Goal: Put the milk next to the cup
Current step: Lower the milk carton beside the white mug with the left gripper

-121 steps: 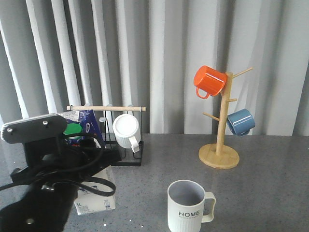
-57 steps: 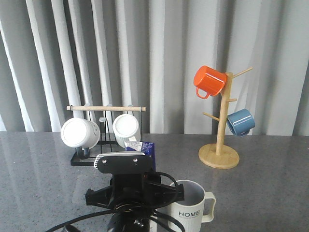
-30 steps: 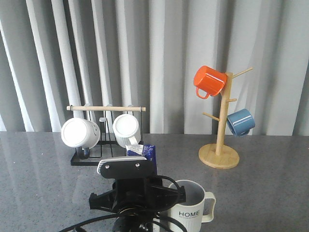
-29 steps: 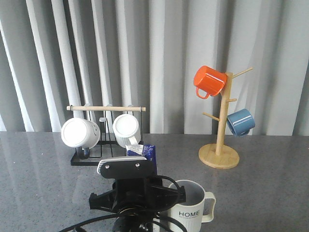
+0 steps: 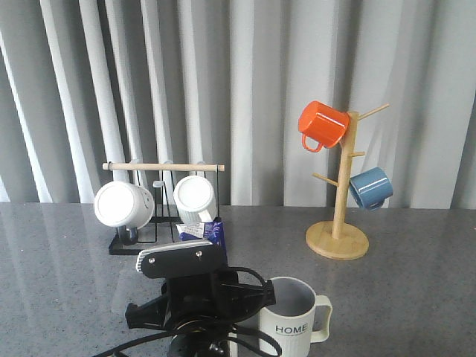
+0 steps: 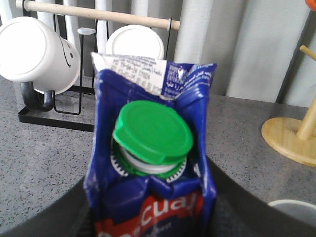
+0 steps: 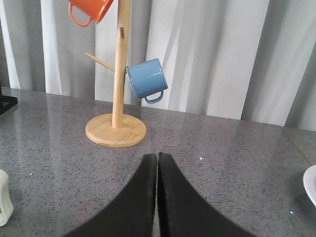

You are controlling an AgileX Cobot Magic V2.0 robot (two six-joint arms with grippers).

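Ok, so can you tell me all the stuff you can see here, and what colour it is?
milk: one, blue carton with green cap, held in the left tool, just left of the cup.
cup: one, cream with black HOME letters, front of the table.
white mugs: two, on the black rack with a wooden bar, back left.
orange mug: one, hanging high on the mug tree.
blue mug: one, hanging lower on the mug tree.
mug tree: one, light wood, back right.
table: one, grey speckled.
curtain: grey-white folds, behind everything.
left tool: one, black, shut around the milk.
right tool: one, black, fingers pressed together, holding nothing.
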